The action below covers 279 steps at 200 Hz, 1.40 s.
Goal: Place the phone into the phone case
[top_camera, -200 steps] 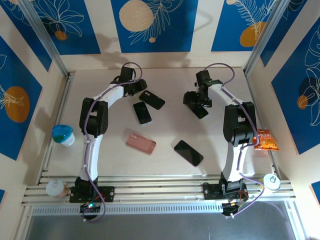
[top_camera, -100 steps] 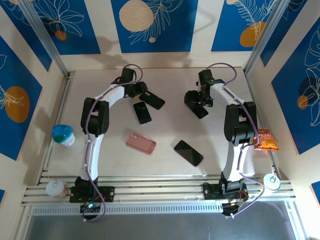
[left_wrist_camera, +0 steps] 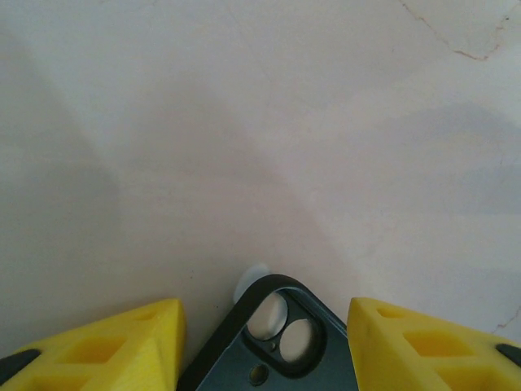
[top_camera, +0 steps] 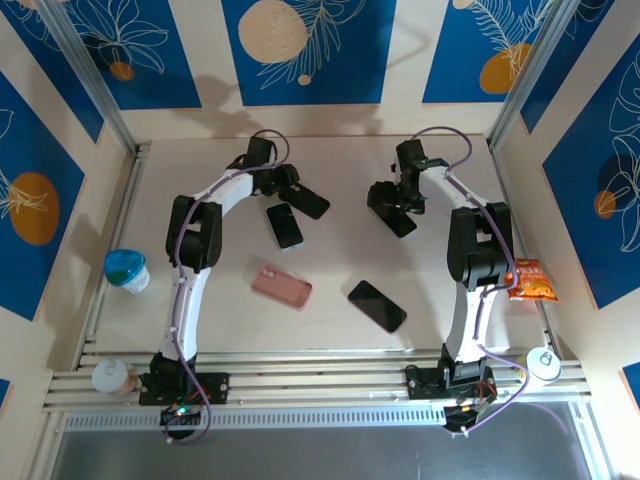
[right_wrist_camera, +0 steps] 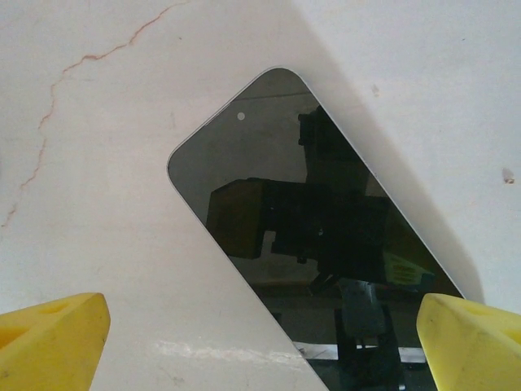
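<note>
Under the right gripper (right_wrist_camera: pixel 260 316): the phone (right_wrist_camera: pixel 317 244) lies screen-up and aslant on the table (top_camera: pixel 340 260), towards the back on the right side. I can see my own wrist mirrored in its glass.
Right gripper state: spread wide to either side of the phone, holding nothing.
Left gripper (left_wrist_camera: pixel 264 316): about half open, straddling the camera-cutout corner of the dark case (left_wrist_camera: pixel 277 350). I cannot tell whether it touches the case.
Step in hand: I judge this to be the approach, each arm lined up over its piece with nothing lifted.
Next move: the phone sits diagonal to my fingers, so I would turn the wrist, then lower and close on its long edges while the left arm steadies the case.
Hard to make out: the frame cuts off the phone's lower end. A small pale thing peeks from under the case corner, and I cannot identify it.
Nearer me: a second phone (top_camera: pixel 284 225), a pink case (top_camera: pixel 281 286) and a black phone (top_camera: pixel 377 306), so which pair is meant is my guess.
</note>
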Tool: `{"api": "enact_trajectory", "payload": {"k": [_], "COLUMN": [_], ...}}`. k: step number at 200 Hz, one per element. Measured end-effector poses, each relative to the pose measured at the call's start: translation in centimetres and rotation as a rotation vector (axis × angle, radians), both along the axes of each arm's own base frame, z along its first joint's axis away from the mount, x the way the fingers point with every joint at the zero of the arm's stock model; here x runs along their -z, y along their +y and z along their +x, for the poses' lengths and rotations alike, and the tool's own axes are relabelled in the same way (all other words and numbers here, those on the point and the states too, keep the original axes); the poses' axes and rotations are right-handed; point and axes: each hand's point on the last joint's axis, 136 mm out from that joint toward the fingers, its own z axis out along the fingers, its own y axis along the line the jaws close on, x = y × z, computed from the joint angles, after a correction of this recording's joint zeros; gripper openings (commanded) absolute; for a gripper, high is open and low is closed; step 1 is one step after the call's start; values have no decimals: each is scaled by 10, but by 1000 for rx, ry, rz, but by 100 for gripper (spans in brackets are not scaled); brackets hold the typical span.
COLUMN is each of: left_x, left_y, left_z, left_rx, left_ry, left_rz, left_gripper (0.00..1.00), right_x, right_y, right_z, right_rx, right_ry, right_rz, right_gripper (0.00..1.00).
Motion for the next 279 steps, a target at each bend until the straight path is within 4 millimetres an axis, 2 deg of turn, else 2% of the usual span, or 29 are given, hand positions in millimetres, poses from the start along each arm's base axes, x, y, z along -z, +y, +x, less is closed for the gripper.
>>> {"api": "enact_trajectory", "payload": {"k": [42,67,109,166,243,279], "left_x": [0,1,0,-1,-17,-13], "left_y": [-2,-2,-1,10,21,22], "left_z": [0,0,-1,-11,-12,-15], "left_rx": [3,3,2,-13,-37,-42], "left_ry": [-5,-11,-23,-16,-54,-49], "left_rz": [-1,-3,-6,-3,-16,-19], "left_gripper": [56,56,56,56,56,56], "right_x": [4,18,43,44,47,51], "right_y": [-7,-10,-17,-12,17,25], "right_z": [4,13,12,9,-25,-37], "right_rx": [-15,-24,-24,-41,-86,-115], "right_ry": [-3,16,80,84,108,137], "right_rz": [-49,-64,-56,-30,-82,-166], "right_gripper": [100,100,99,99,100,92]}}
